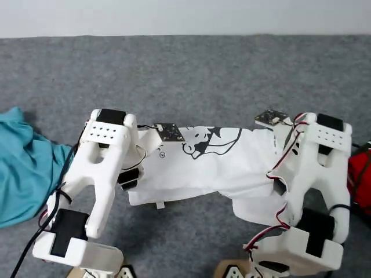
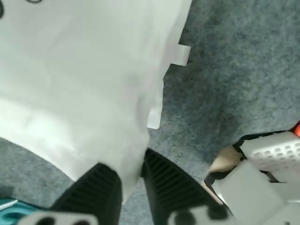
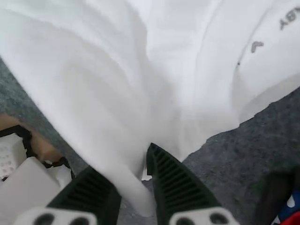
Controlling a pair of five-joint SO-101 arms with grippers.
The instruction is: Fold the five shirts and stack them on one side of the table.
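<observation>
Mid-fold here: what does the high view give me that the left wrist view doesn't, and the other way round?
High view adds: the white shirt stretched across between the two arms, only part of its black print showing, the teal shirt heaped at one table edge, and a red thing at the opposite edge. Left wrist view adds: the left gripper closed on the white shirt's edge, cloth pinched between its fingers. Shared: the white shirt, its small tag and the grey table.

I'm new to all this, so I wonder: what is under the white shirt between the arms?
Grey table cover shows around the white shirt, which the left gripper and right gripper pinch at its edges. Whatever lies beneath its middle is hidden by the cloth.
</observation>
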